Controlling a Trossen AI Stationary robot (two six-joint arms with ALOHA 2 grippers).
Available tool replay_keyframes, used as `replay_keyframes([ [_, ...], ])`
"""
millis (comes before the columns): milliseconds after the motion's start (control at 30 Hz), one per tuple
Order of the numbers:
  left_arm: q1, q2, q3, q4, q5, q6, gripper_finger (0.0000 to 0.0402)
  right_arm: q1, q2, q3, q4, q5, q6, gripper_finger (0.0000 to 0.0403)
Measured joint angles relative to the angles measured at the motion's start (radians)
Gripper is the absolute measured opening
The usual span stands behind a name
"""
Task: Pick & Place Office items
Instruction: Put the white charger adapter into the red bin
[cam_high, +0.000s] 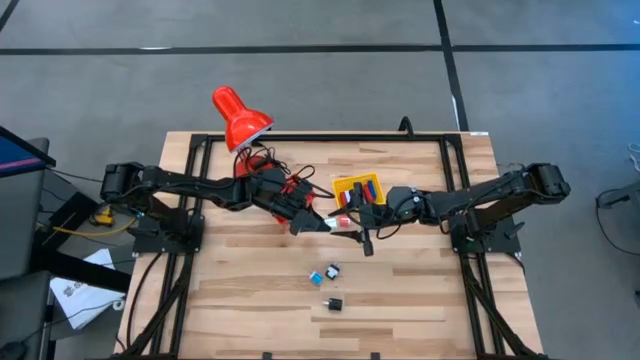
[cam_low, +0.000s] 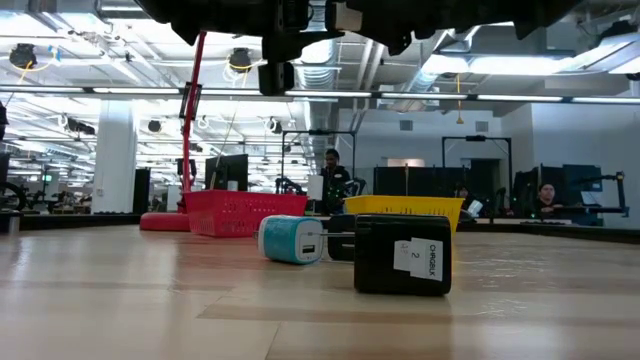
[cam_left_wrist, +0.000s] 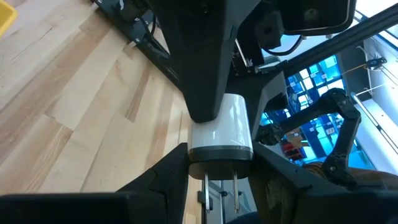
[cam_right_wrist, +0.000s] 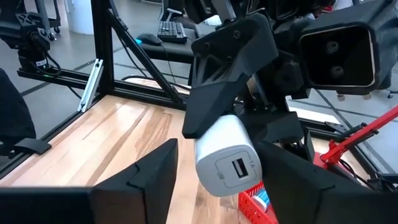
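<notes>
A white plug-in charger (cam_high: 326, 222) hangs in the air over the table's middle, between both grippers. My left gripper (cam_high: 308, 222) comes from the left and is shut on it. My right gripper (cam_high: 362, 232) comes from the right and is open. In the right wrist view its fingers (cam_right_wrist: 163, 163) stand on either side of the charger's USB end (cam_right_wrist: 231, 167). A cyan piece (cam_high: 315, 277), a black-and-white piece (cam_high: 332, 270) and a black block (cam_high: 333, 302) lie flat on the table nearer the front. Red and blue pieces lie in the yellow basket (cam_high: 345, 183). My left gripper (cam_left_wrist: 221, 158) pinches the white charger between its two fingers at the pronged end (cam_left_wrist: 221, 151), one finger (cam_left_wrist: 169, 171) on each side. The prongs point back toward the wrist. The charger is lifted clear of the table. My right gripper: I cannot tell whether either finger touches the charger.
The red basket (cam_low: 245, 212) sits under the left arm and the yellow basket (cam_low: 405, 208) just behind the grippers. A red desk lamp (cam_high: 240, 115) stands at the far left. Cables lie near the red basket. Bare wood stretches along the near edge (cam_high: 240, 320).
</notes>
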Motion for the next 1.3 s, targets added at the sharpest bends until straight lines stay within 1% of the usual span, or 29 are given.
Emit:
replay_keyframes([
  [133,0.0,0.0,0.0,0.001,0.001,0.0,0.0137,0.0,0.0,0.0,0.0,0.0,0.0,0.0198],
  [367,0.0,0.0,-0.001,0.021,0.009,-0.007,0.0137,0.0,-0.001,0.0,0.001,-0.002,-0.006,0.0133],
  [400,0.0,0.0,-0.001,0.024,0.01,-0.008,0.0137,0.0,-0.002,0.0,0.002,-0.002,-0.008,0.013],
  [500,0.0,0.0,-0.002,0.025,0.009,-0.009,0.0143,0.0,-0.002,0.0,0.001,-0.002,-0.007,0.013],
  [767,0.0,0.0,-0.002,0.038,-0.001,-0.027,0.0182,0.0,-0.001,0.0,-0.003,0.0,0.005,0.013],
  [867,0.0,0.0,-0.002,0.041,-0.001,-0.047,0.0206,0.0,0.0,0.0,-0.006,0.0,0.032,0.0133],
  [1033,0.005,0.0,-0.001,0.041,0.0,-0.048,0.026,0.0,-0.001,0.0,-0.016,0.004,0.074,0.0127],
  [1167,0.016,-0.019,-0.002,0.046,-0.014,-0.026,0.0288,0.007,-0.02,0.0,-0.045,0.068,0.09,0.0127],
  [1300,0.013,-0.065,-0.01,0.045,-0.109,-0.017,0.0298,0.007,-0.063,0.0,-0.083,0.133,0.104,0.0127],
])
